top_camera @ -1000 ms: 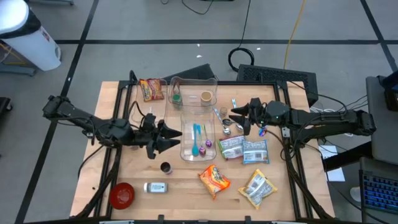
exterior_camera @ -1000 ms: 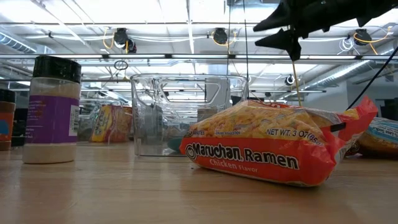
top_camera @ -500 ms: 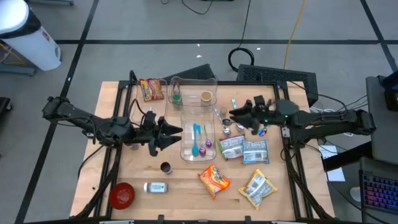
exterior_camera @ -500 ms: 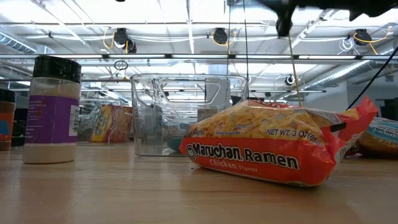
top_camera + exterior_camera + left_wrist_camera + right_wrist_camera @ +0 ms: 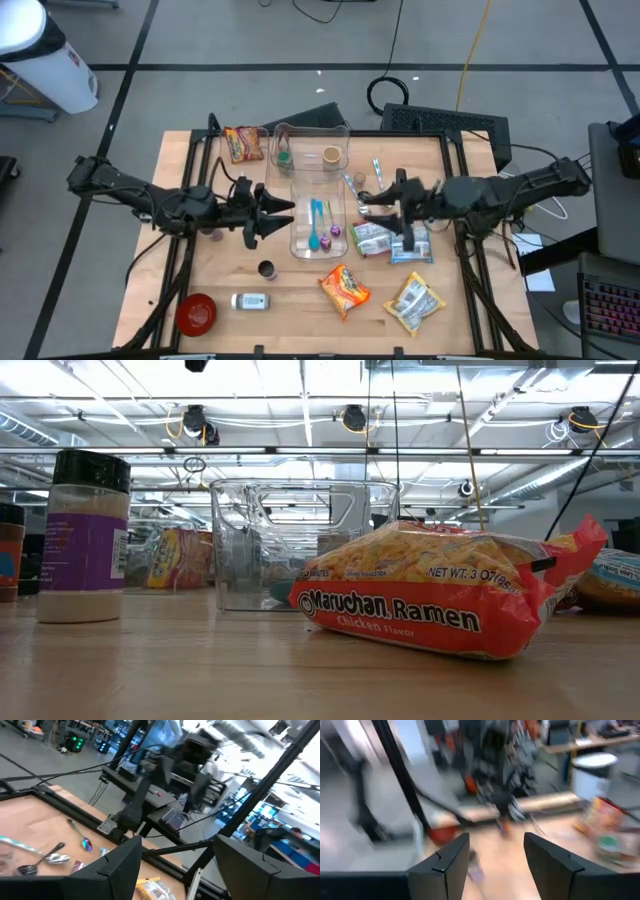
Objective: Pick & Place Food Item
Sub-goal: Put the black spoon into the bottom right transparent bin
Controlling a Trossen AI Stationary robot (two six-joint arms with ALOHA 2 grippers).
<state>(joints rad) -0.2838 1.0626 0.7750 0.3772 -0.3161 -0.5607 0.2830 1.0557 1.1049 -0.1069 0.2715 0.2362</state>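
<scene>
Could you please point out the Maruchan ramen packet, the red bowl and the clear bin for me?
Maruchan ramen packet (image 5: 440, 595): low view, front label.
Red bowl (image 5: 196, 312): high view, inside.
Clear bin (image 5: 305, 245): high view, bare floor.

Ramen packet (image 5: 440, 595) reads "Maruchan Ramen, Chicken Flavor", apparently "NET WT. 3 OZ".

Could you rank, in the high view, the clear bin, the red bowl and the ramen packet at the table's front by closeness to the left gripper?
From the left gripper:
1. Clear bin, right beside it toward the table's middle.
2. Ramen packet, toward the front, past the bin.
3. Red bowl, at the front left corner.
</scene>
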